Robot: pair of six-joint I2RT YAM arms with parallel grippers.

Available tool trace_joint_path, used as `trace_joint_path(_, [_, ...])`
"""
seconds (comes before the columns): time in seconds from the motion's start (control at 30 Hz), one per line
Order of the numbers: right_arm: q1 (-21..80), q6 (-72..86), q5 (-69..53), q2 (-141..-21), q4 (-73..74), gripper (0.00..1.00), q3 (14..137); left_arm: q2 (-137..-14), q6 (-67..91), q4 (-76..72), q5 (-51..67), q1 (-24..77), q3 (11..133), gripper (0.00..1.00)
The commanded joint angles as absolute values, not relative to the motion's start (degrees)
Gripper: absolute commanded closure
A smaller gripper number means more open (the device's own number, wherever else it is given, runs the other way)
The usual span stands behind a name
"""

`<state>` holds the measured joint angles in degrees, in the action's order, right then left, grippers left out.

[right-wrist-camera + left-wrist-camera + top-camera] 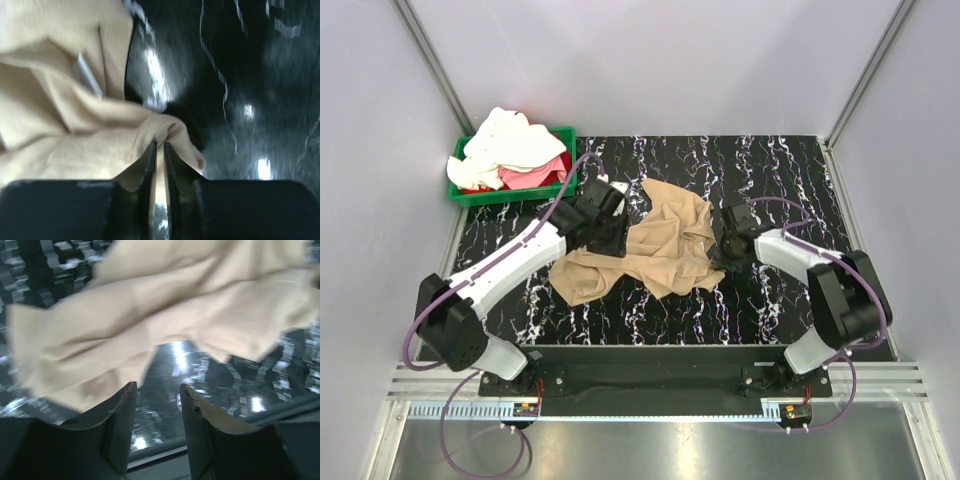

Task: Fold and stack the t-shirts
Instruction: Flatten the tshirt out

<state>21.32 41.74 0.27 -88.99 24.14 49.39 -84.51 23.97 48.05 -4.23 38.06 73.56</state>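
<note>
A tan t-shirt (655, 245) lies crumpled in the middle of the black marbled table (790, 180). My left gripper (603, 222) is above the shirt's left-middle part; in the left wrist view (157, 390) its jaws are open and empty, with the tan t-shirt (150, 305) just beyond them. My right gripper (728, 247) is at the shirt's right edge; in the right wrist view (160, 147) it is shut on a pinched fold of the tan t-shirt (75, 135).
A green bin (510, 192) at the back left holds white (510, 140) and red or pink (535, 176) garments. Grey walls close in the sides and back. The table's metal front rail (650, 395) runs by the arm bases.
</note>
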Motion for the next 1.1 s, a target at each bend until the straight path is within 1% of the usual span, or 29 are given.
trace_joint_path(0.0, [21.01,36.57,7.63,-93.42,18.28,0.87,55.88,-82.71,27.59,40.62,7.53,39.55,68.65,0.56])
trace_joint_path(0.13, [20.04,33.41,11.16,-97.11,18.89,0.92,61.25,-82.88,33.11,31.06,11.51,43.76,61.8,0.55])
trace_joint_path(0.27, [19.6,32.34,11.17,-98.79,20.04,0.92,64.85,-85.42,39.19,21.38,13.1,47.1,55.47,0.52])
trace_joint_path(0.33, [19.6,32.69,9.76,-98.35,21.27,0.85,65.13,-87.87,42.26,17.6,10.65,49.38,54.06,0.48])
trace_joint_path(0.37, [19.6,32.96,8.54,-97.22,21.53,0.83,64.6,-88.76,43.15,16.88,9.59,49.92,53.88,0.48])
trace_joint_path(0.4, [19.6,33.22,8.09,-96.34,22.23,0.78,64.16,-89.64,44.89,16.35,6.97,50.36,53.88,0.48])
trace_joint_path(0.47, [19.69,33.75,7.13,-93.01,22.5,0.75,62.33,-91.23,46.22,14.95,4.06,51.41,53.79,0.48])
trace_joint_path(0.6, [19.6,33.58,5.45,-87.37,23.38,0.72,59.77,-93.42,48.42,12.93,-2.0,51.42,53.17,0.47])
trace_joint_path(0.7, [19.69,33.57,4.05,-84.21,24.43,0.71,58.63,-95.35,49.3,11.08,-2.81,51.5,53.61,0.47])
trace_joint_path(0.8, [19.6,34.88,2.73,-81.04,26.18,0.71,57.22,-98.78,49.75,10.72,-2.73,51.42,54.84,0.5])
trace_joint_path(0.87, [19.6,36.12,1.06,-78.15,26.98,0.68,55.38,-100.63,49.83,10.28,-2.11,51.42,55.02,0.52])
trace_joint_path(0.93, [19.6,38.14,0.18,-75.08,27.95,0.65,53.1,-101.51,50.01,10.11,-2.2,51.42,54.93,0.58])
trace_joint_path(0.97, [19.6,38.67,-1.48,-73.93,28.04,0.64,52.39,-101.69,50.01,10.02,-2.2,51.42,54.76,0.62])
trace_joint_path(1.0, [19.69,39.8,-2.19,-72.96,28.3,0.63,51.51,-101.34,49.84,10.11,-1.94,51.42,54.67,0.79])
trace_joint_path(1.07, [19.6,40.95,-4.73,-70.23,28.48,0.63,49.05,-100.12,49.66,11.42,-0.27,51.42,55.45,0.94])
